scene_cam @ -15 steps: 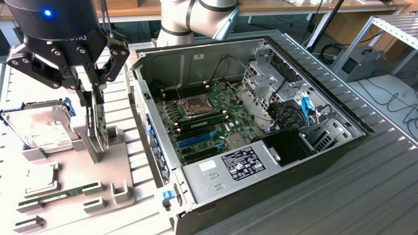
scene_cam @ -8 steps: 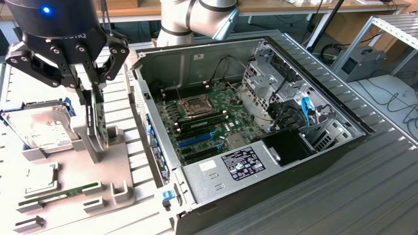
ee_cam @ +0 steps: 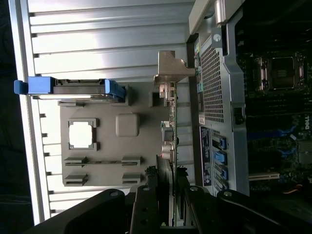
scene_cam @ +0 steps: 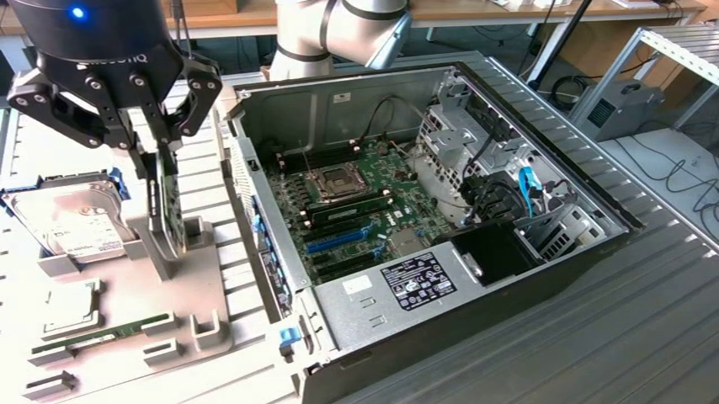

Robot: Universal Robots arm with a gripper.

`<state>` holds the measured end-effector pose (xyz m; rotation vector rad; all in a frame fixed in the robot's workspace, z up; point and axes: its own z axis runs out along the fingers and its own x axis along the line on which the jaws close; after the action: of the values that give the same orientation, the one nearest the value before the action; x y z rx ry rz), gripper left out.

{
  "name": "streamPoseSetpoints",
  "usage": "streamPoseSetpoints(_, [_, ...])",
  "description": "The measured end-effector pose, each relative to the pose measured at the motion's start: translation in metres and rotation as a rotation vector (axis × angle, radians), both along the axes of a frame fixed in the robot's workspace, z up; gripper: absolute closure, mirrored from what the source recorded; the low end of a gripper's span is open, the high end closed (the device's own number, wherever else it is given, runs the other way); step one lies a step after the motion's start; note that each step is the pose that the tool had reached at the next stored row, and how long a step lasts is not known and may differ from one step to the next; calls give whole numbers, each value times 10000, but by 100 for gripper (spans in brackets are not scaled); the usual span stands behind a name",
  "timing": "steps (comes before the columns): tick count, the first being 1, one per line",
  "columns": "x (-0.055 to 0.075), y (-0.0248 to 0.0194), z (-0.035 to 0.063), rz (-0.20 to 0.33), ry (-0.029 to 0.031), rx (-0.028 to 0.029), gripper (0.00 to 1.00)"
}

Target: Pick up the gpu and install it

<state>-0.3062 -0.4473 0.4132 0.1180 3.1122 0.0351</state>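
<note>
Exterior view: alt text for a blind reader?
The gripper clamps the top edge of a graphics card standing upright at a grey tray. To the exterior view's right lies an open computer case, motherboard exposed; a hard drive sits on the tray.

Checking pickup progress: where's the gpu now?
On the exterior view's left, the gpu stands on edge, gripped by the tool, over the grey fixture plate, between the hard drive and the open computer case.

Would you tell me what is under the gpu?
A grey slotted holder on the fixture plate carries the upright gpu; the slot hides the card's lower edge and whatever lies beneath it.
</note>
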Motion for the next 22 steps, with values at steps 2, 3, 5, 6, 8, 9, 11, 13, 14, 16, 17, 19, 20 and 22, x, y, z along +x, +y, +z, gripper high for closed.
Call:
streamPoseSetpoints(2, [0,0,7,0,0,0,74])
streamPoseSetpoints(3, [0,0,10,0,0,0,74])
streamPoseSetpoints(5, [0,0,15,0,1,0,74])
streamPoseSetpoints(6, [0,0,20,0,1,-1,74])
streamPoseSetpoints(8, [0,0,28,0,1,-1,74])
streamPoseSetpoints(9, [0,0,30,0,0,-1,74])
streamPoseSetpoints(11, [0,0,39,0,0,0,74])
streamPoseSetpoints(13, [0,0,50,0,0,0,74])
streamPoseSetpoints(14, [0,0,56,0,1,0,74])
streamPoseSetpoints(16, [0,0,63,0,0,0,74])
streamPoseSetpoints(17, [0,0,66,0,0,0,74])
streamPoseSetpoints(19, [0,0,73,0,1,-1,74])
streamPoseSetpoints(20, [0,0,78,0,0,0,74])
streamPoseSetpoints(22, [0,0,85,0,1,-1,74])
